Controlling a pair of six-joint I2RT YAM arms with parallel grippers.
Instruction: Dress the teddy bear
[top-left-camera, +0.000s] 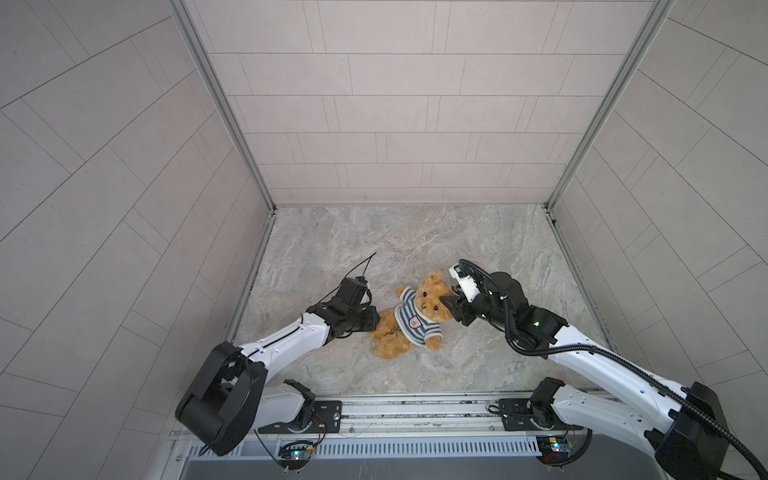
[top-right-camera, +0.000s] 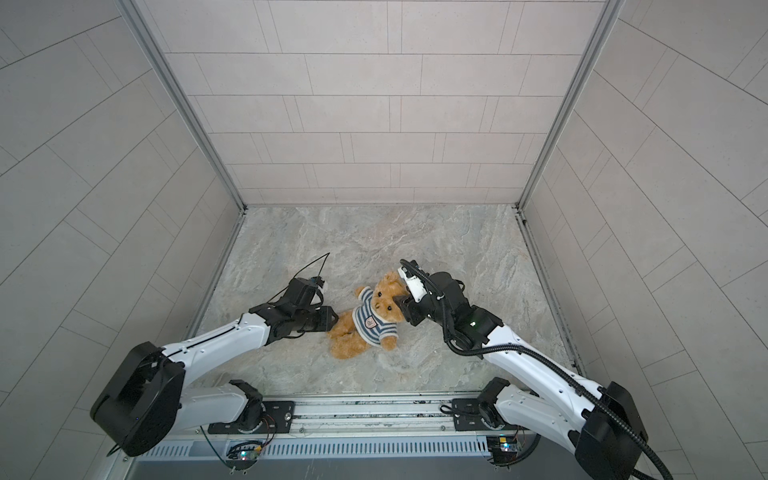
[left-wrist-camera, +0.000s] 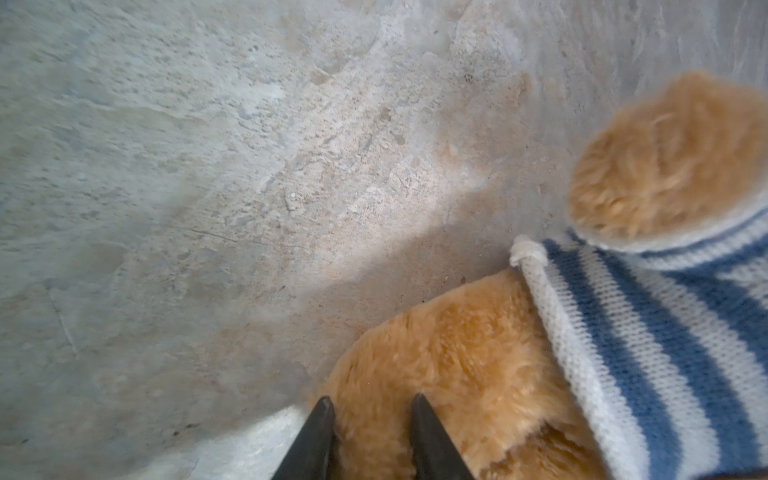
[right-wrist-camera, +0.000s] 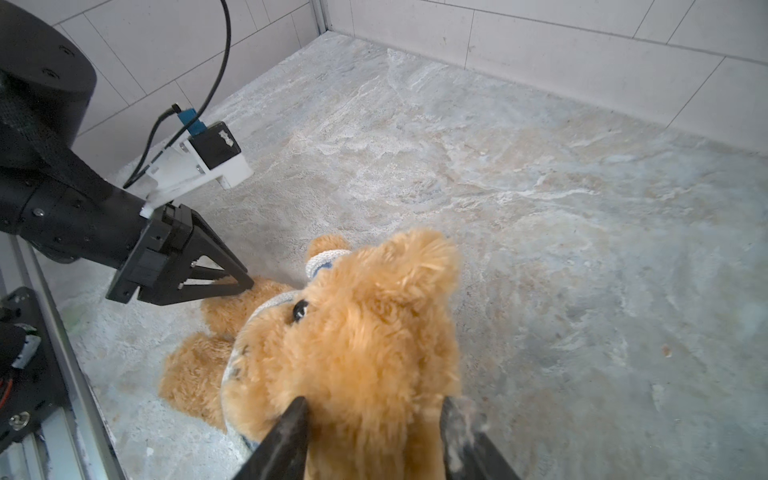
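Note:
The golden-brown teddy bear (top-left-camera: 430, 301) lies on its back on the marble floor in both top views, its head (top-right-camera: 384, 301) toward the right arm. It wears a blue-and-white striped shirt (top-left-camera: 411, 322) over its torso and arms. My left gripper (top-left-camera: 376, 322) sits low at the bear's leg, its two fingers pressed into the fur (left-wrist-camera: 457, 345) on either side; the shirt's hem (left-wrist-camera: 644, 353) lies just beyond them. My right gripper (top-left-camera: 446, 302) is at the bear's head (right-wrist-camera: 365, 324), and its fingers stand wide apart around the head.
Tiled walls (top-left-camera: 395, 124) enclose the floor on three sides. The metal rail (top-left-camera: 415, 411) carrying both arm bases runs along the front edge. A thin black cable (top-left-camera: 361, 266) loops above the left wrist. Bare marble floor (top-left-camera: 415, 241) stretches behind the bear.

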